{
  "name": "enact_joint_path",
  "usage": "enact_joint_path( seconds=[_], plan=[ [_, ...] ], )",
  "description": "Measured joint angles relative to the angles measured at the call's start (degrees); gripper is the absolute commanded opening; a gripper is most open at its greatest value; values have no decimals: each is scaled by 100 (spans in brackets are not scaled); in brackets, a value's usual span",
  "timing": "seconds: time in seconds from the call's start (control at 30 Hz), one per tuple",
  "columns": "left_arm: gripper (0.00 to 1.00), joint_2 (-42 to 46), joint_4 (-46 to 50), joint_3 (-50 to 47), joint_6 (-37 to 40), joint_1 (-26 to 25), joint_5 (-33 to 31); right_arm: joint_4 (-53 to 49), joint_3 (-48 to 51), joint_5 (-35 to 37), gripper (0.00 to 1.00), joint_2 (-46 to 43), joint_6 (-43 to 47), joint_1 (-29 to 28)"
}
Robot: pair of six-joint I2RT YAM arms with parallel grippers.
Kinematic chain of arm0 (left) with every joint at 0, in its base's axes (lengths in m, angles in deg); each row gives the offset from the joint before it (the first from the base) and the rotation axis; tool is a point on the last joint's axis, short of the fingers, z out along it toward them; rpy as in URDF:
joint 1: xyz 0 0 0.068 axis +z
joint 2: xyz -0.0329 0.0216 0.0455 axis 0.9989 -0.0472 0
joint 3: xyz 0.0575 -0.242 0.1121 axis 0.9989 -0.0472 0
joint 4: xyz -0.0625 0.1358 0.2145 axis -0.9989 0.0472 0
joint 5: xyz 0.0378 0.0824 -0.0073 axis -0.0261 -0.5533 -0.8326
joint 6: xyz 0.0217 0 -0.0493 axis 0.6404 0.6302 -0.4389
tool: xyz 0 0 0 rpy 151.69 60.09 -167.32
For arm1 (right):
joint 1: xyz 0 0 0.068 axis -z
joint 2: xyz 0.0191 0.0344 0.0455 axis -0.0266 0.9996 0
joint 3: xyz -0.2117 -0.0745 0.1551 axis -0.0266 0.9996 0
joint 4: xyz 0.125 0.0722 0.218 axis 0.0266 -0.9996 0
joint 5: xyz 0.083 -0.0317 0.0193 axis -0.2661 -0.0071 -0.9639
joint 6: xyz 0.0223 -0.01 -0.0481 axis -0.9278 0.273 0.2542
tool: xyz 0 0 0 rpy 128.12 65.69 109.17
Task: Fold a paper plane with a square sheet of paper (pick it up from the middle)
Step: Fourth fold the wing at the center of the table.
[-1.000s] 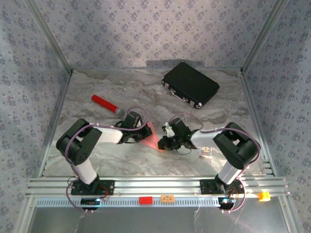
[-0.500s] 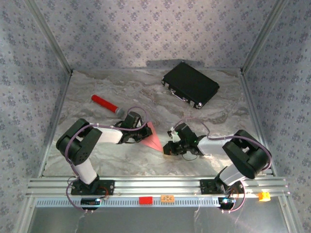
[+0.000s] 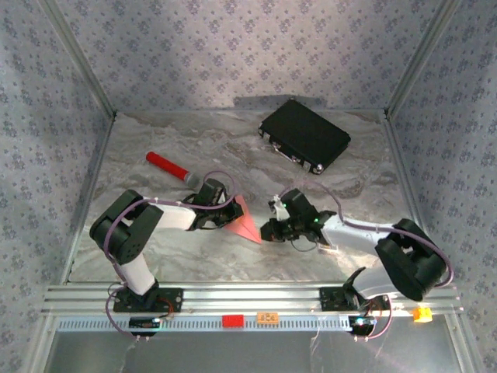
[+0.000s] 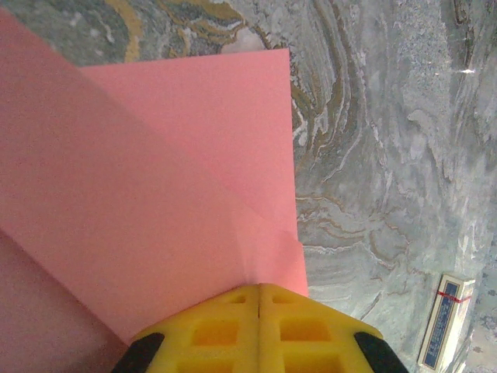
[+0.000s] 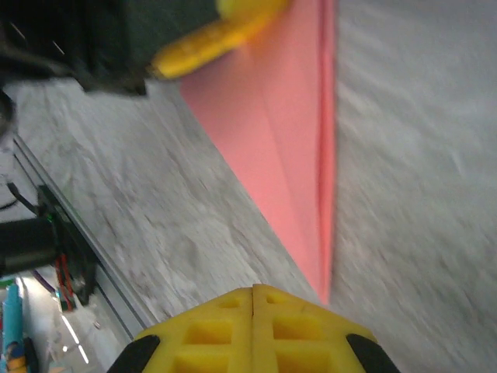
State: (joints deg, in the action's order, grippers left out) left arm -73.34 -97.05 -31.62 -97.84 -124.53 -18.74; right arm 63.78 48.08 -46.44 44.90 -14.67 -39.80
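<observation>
The salmon-pink sheet of paper lies folded on the marble table, narrowing to a point toward the front. In the left wrist view its layers overlap with a diagonal crease. My left gripper is shut, and its yellow fingertips rest on top of the paper near its left side. My right gripper is shut too, just right of the paper's point. The right wrist view has the point beside the right gripper, apart from it.
A black case lies at the back right. A red cylinder with a grey cap lies at the left, behind the left arm. A small printed card sits on the table right of the paper. The metal rail runs along the front edge.
My right gripper has slid off the paper toward the right, uncovering its pointed end, and the right arm's elbow has swung out right and lower. The left arm has stayed put.
</observation>
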Motion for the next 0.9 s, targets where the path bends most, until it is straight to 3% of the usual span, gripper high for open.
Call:
enact_joint_path(
  seconds=[0.33,0.7,0.9],
  plan=[
    [3,0,-2,0,0,0,0,170,-1226,-17,6,1749,-48,-118],
    [3,-7,-28,0,0,11,-22,4,-1641,52,5,2249,-46,-125],
    [3,-7,-26,0,4,11,-20,767,-1152,-68,5,2205,-181,-66]
  ],
)
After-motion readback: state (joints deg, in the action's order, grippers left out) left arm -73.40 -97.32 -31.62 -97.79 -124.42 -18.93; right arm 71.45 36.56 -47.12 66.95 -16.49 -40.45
